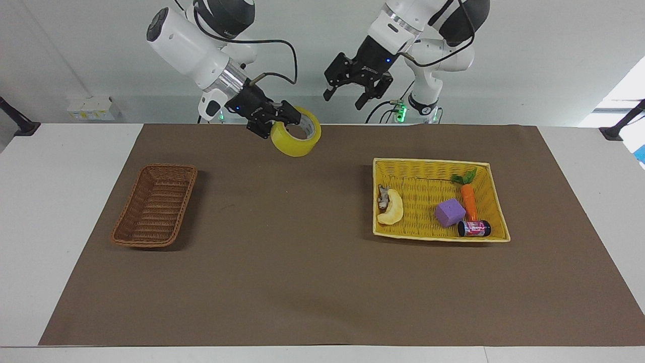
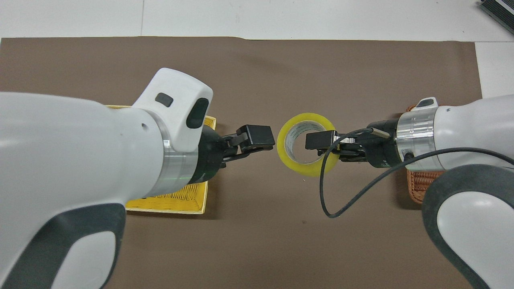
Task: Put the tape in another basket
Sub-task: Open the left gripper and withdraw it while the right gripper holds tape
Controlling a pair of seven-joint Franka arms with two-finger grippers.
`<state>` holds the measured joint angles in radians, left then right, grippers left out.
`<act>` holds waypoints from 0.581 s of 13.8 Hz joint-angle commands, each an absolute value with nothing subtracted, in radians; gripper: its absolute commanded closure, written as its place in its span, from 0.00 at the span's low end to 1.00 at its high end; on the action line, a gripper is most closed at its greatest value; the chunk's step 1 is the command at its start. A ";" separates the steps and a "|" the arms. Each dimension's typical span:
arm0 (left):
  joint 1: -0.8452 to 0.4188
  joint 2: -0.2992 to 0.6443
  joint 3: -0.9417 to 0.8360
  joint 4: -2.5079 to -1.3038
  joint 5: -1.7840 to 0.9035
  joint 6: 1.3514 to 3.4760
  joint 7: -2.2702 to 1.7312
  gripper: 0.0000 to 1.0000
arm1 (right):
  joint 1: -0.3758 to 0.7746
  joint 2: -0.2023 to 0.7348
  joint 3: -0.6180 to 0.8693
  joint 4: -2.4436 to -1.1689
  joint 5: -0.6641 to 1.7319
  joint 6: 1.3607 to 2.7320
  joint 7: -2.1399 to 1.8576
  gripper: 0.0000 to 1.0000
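The tape (image 1: pixel 296 137), a wide yellow roll with a pale core, hangs in the air over the brown mat, between the two baskets. My right gripper (image 1: pixel 283 121) is shut on its wall, with one finger inside the core; in the overhead view the right gripper (image 2: pixel 321 142) holds the tape (image 2: pixel 286 140) the same way. My left gripper (image 1: pixel 346 98) is open and empty, raised and clear of the roll, and it also shows in the overhead view (image 2: pixel 257 138). The brown wicker basket (image 1: pixel 151 244) stands empty toward the right arm's end of the table, partly hidden in the overhead view (image 2: pixel 417 186).
A yellow woven basket (image 1: pixel 433 162) stands toward the left arm's end, also seen in the overhead view (image 2: pixel 176 202). It holds a purple cube (image 1: pixel 449 212), a toy carrot (image 1: pixel 469 200), a small can (image 1: pixel 474 228) and a banana (image 1: pixel 393 208). A brown mat (image 1: pixel 302 262) covers the table.
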<state>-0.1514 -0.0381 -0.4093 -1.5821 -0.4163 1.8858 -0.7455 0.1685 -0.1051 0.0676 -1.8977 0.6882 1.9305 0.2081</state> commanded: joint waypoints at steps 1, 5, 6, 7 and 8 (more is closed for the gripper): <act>-0.080 -0.051 -0.403 -1.597 -0.422 1.839 -0.660 0.00 | 0.158 -0.117 0.071 -1.901 0.718 1.928 0.216 1.00; 0.014 -0.058 -0.394 -1.601 -0.287 1.737 -0.451 0.00 | 0.156 -0.117 0.069 -1.898 0.718 1.928 0.216 1.00; 0.038 -0.064 -0.394 -1.609 -0.244 1.711 -0.410 0.00 | 0.155 -0.117 0.066 -1.894 0.718 1.928 0.216 1.00; 0.075 -0.067 -0.394 -1.623 -0.227 1.695 -0.382 0.00 | 0.140 -0.115 0.066 -1.884 0.718 1.925 0.215 1.00; 0.109 -0.074 -0.394 -1.640 -0.218 1.690 -0.349 0.00 | 0.124 -0.115 0.066 -1.881 0.719 1.925 0.212 1.00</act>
<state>0.0463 -0.0391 -0.3867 -1.5937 -0.2482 1.7155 -0.4178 0.1562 -0.1054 0.0666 -1.8937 0.6882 1.9310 0.2081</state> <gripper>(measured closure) 0.000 1.000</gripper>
